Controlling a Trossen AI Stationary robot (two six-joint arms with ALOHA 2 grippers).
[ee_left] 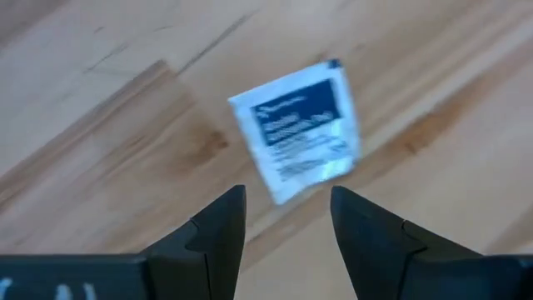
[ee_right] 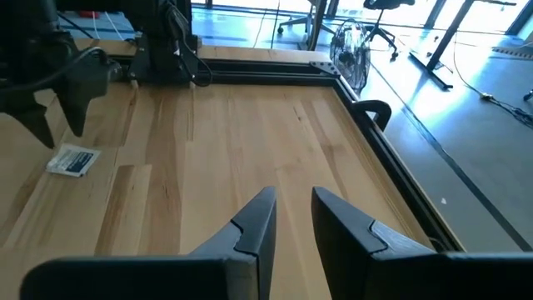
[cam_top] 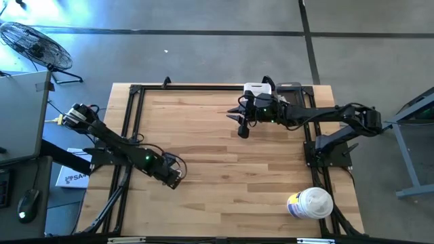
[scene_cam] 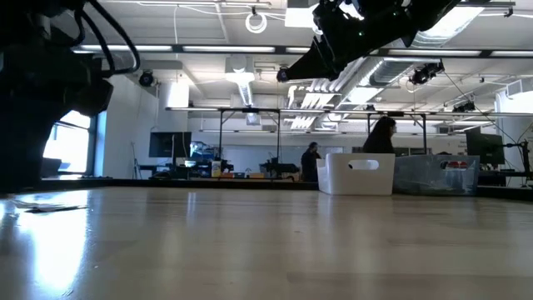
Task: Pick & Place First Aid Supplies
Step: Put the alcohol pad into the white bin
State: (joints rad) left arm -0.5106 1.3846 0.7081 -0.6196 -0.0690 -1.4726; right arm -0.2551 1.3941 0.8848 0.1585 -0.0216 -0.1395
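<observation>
One first aid packet (ee_left: 296,129), square and white with blue print, lies flat on the wooden table. My left gripper (ee_left: 287,208) is open just over it, its fingers apart on the packet's near side and touching nothing. The right wrist view shows the same packet (ee_right: 73,160) under my left gripper (ee_right: 58,96). In the high view my left gripper (cam_top: 173,177) hides it. My right gripper (cam_top: 243,129) is open and raised off the table near the far edge; its wrist view shows its fingers (ee_right: 291,218) empty.
A white bin (cam_top: 256,89) stands at the table's far edge beside my right arm, and it shows in the low view (scene_cam: 360,173). A big white canister (cam_top: 310,203) with a yellow-blue label lies near the right near corner. A black frame (cam_top: 132,102) rims the table.
</observation>
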